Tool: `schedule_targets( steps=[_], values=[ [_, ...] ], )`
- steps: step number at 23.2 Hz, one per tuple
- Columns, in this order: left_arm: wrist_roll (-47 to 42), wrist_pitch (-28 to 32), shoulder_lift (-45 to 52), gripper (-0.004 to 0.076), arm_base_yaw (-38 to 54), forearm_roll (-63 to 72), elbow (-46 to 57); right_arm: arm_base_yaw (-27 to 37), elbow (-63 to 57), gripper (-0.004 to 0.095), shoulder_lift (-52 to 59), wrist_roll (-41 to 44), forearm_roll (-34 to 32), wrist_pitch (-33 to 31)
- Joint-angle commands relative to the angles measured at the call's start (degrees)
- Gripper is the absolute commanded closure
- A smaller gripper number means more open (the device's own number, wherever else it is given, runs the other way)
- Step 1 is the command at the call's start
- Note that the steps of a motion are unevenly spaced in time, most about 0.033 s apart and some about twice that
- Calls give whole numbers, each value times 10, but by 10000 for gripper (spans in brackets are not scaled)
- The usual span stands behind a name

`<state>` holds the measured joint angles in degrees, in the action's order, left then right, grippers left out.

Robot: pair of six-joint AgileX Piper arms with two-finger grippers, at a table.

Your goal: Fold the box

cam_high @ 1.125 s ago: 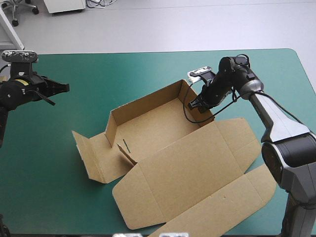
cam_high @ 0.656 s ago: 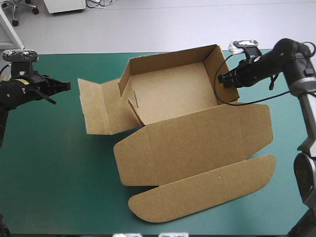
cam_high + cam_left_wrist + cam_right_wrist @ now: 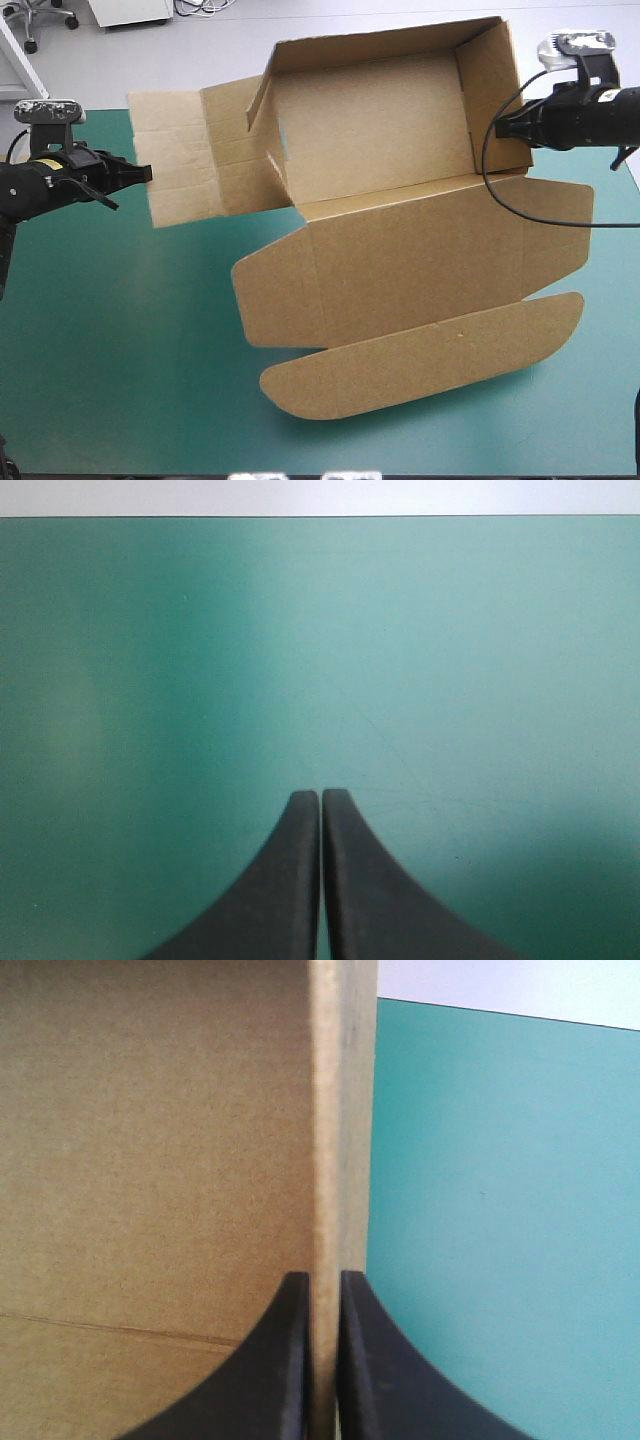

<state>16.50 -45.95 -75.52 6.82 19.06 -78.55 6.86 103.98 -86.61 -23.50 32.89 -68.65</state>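
The brown box hangs tilted above the teal-green table, its open tray facing the camera and its long lid hanging down toward the near side. My right gripper is shut on the tray's right side wall, the board edge pinched between its black fingers. A loose flap sticks out from the tray's left side. My left gripper is shut and empty at the table's left, its tip close to that flap. In the left wrist view the left gripper faces only bare cover.
The teal-green table lies under the raised box, with bare cover at the near left and near right. The table's far edge shows ahead of the left gripper.
My right gripper has lifted the box off the table, up and toward the far right, tipping the tray upright. The left arm has stayed where it was.
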Motion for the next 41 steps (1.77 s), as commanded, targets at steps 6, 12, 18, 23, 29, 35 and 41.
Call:
schedule_targets(
  steps=[6,12,18,23,29,35,41],
  values=[
    [-18,47,48,722,19,0,-14,44,18,926,20,-14,102,17],
    [-13,41,20,722,65,65,-14,44,18,927,21,-27,133,10],
    [77,8,-20,722,91,196,-14,44,18,926,21,-43,186,-8],
    [187,-38,-55,722,91,363,-14,42,18,925,21,-46,237,-24],
    [290,-149,-80,722,91,536,-14,-40,18,925,20,-32,155,-7],
    [301,-227,-73,722,74,564,-14,-43,18,925,-4,-23,137,12],
    [301,-248,-71,722,43,562,-14,-43,18,925,-30,-23,134,20]
  ],
)
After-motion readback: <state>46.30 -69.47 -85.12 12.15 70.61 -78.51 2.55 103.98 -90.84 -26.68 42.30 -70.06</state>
